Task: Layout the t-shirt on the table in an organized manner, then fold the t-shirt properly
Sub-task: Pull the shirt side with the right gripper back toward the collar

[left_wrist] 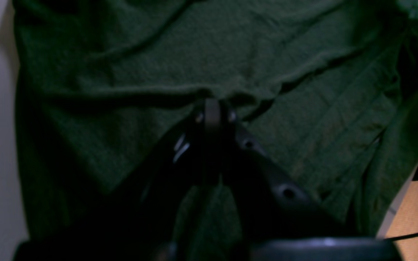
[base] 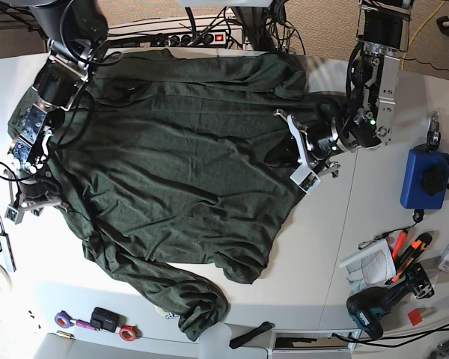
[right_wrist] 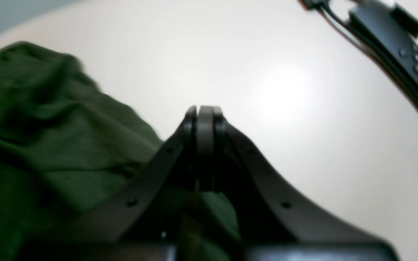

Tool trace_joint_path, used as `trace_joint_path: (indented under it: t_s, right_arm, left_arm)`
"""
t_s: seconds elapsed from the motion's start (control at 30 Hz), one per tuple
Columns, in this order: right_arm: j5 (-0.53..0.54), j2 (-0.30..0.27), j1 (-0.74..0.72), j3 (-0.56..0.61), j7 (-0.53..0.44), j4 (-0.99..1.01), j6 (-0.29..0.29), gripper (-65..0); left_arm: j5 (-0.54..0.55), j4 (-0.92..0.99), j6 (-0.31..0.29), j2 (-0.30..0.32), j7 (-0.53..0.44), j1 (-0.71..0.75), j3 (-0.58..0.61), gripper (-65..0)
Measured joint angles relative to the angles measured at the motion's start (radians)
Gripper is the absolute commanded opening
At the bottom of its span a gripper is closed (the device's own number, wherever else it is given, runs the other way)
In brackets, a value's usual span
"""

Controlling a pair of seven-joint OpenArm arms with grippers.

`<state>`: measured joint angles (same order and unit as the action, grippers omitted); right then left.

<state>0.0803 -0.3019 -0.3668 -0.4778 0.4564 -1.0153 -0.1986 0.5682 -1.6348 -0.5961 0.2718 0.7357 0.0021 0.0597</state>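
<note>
The dark green t-shirt (base: 179, 157) lies spread across the white table (base: 314, 247), wrinkled, with one long sleeve (base: 187, 299) running toward the front edge. My left gripper (left_wrist: 212, 108) is shut on a raised fold of the t-shirt (left_wrist: 194, 47); in the base view the left gripper (base: 277, 155) sits at the garment's right side. My right gripper (right_wrist: 205, 112) is shut, its tips over bare table (right_wrist: 285, 90), beside the t-shirt (right_wrist: 42, 119). Green cloth shows in the gap behind the tips; whether it is pinched I cannot tell. In the base view the right gripper (base: 22, 202) is at the shirt's left edge.
A blue pouch (base: 423, 176), a cordless drill (base: 374, 307) and orange hand tools (base: 408, 250) lie at the right. Tape rolls (base: 63, 320) sit at the front left. A power strip and cables (base: 202, 36) run along the back. A black bar (right_wrist: 405, 47) lies near my right gripper.
</note>
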Motion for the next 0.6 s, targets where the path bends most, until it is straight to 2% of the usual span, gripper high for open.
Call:
trace_joint_path:
  t_s: [0.2, 0.37, 0.5, 0.6]
  right_arm:
    - [0.0, 0.001, -0.012, 0.0, -0.001, 0.109, -0.042, -65.0]
    - [-0.005, -0.008, -0.018, 0.0, -0.012, 0.109, -0.041, -65.0]
    - [-0.084, -0.012, -0.017, 0.0, -0.012, 0.109, -0.007, -65.0]
    - [-0.079, -0.025, -0.014, 0.0, -0.013, 0.109, -0.003, -65.0]
  left_arm:
    - [0.0, 0.0, 0.0, 0.0, -0.001, 0.0, 0.0, -65.0]
    - [0.0, 0.0, 0.0, 0.0, -0.001, 0.0, 0.0, -65.0]
    - [0.0, 0.0, 0.0, 0.0, 0.0, 0.0, 0.0, -65.0]
    - [0.0, 0.0, 0.0, 0.0, 0.003, 0.0, 0.0, -65.0]
